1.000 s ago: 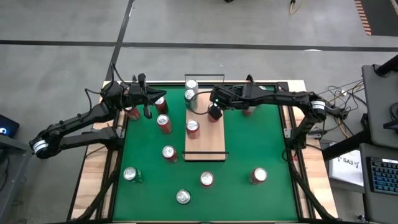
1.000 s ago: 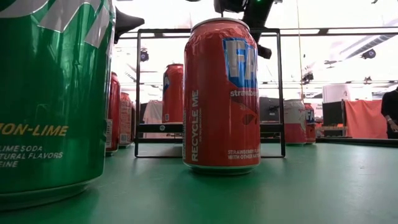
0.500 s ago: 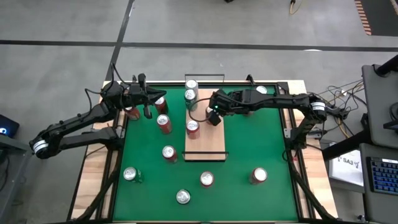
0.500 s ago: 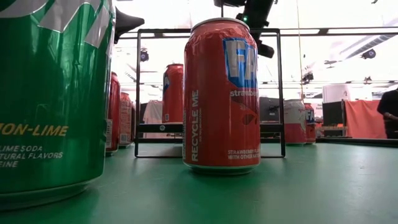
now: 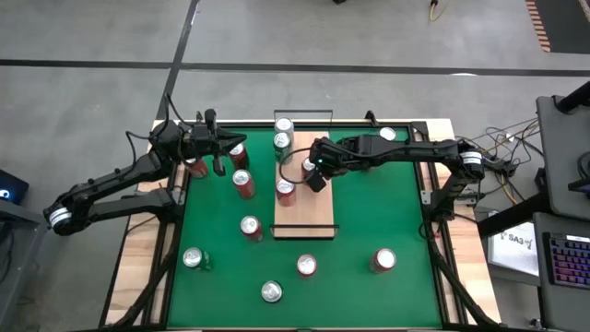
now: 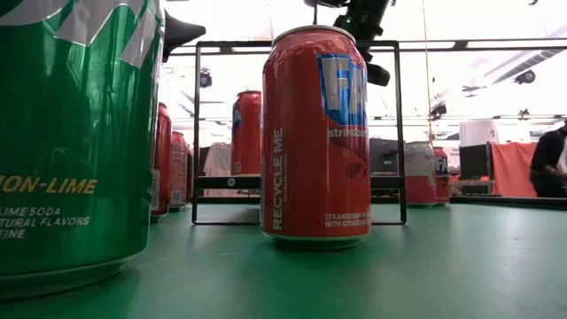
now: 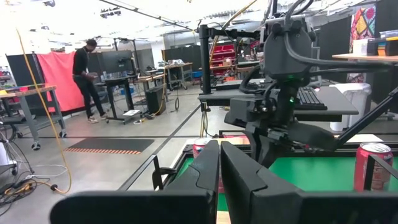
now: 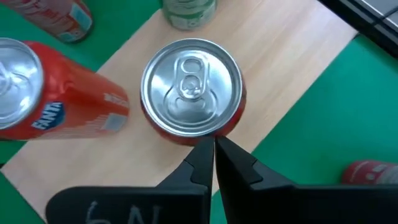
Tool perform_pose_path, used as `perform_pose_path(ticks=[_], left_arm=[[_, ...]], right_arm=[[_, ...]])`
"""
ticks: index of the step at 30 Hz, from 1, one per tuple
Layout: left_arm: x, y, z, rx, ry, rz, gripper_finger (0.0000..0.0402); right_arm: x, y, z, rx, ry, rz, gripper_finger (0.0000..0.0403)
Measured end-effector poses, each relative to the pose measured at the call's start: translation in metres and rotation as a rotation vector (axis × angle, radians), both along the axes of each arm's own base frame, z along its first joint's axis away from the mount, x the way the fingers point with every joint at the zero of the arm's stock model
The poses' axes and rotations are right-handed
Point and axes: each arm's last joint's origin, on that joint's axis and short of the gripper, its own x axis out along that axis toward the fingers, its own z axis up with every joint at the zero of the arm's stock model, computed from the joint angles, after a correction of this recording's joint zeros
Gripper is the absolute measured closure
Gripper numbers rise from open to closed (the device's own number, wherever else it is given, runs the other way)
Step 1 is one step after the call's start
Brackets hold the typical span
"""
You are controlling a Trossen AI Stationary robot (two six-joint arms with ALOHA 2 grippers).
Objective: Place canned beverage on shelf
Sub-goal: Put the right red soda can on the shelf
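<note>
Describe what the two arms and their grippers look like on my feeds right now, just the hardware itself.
Both arms are dark, jointed and slender, each with a pale band at its elbow. The left gripper and right gripper have matte black, wedge-shaped fingers. A thin cable loops beside the right gripper, and a small green light glows on its wrist housing. Black cables run along the right arm, seen from the left wrist view.

Red can (image 6: 315, 137), low view: vertical "RECYCLE ME"; blue logo cut to "FA"; "STRAWBERRY FLAVORED..." near base, partly legible.
Green can (image 6: 75, 133), low view: "...ON-LIME", "LIME SODA", "...ATURAL FLAVORS".
Red can beside centre can (image 8: 46, 106), right wrist view: "FANTA" on side.
Paper sheet (image 5: 518, 242) right of table, high view: "SA3".
</note>
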Motion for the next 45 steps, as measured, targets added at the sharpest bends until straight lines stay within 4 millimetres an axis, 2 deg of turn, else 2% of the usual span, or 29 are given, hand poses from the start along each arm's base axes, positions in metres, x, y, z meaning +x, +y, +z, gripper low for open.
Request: perform_pose_path(ticks=[8, 16, 20, 26, 45], left_arm=[[0.000, 0.000, 0.000, 0.000, 0.000, 0.000, 0.0402], [0.000, 0.000, 0.000, 0.000, 0.000, 0.000, 0.0402], [0.000, 0.000, 0.000, 0.000, 0.000, 0.000, 0.0402], [0.000, 0.000, 0.000, 0.000, 0.000, -0.001, 0.0402], [0.000, 0.000, 0.000, 0.000, 0.000, -0.001, 0.0402]], right_arm=[[0.004, 0.001, 0.002, -0.003, -0.042, 0.035, 0.0394], [-0.008, -0.008, 0.009, -0.032, 0.050, -0.012, 0.0394], [-0.009, -0.016, 0.003, -0.069, 0.075, -0.047, 0.0394], [-0.002, -0.019, -0.007, -0.062, 0.043, -0.035, 0.0394], [0.014, -0.009, -0.025, 0.054, 0.031, 0.047, 0.0394]])
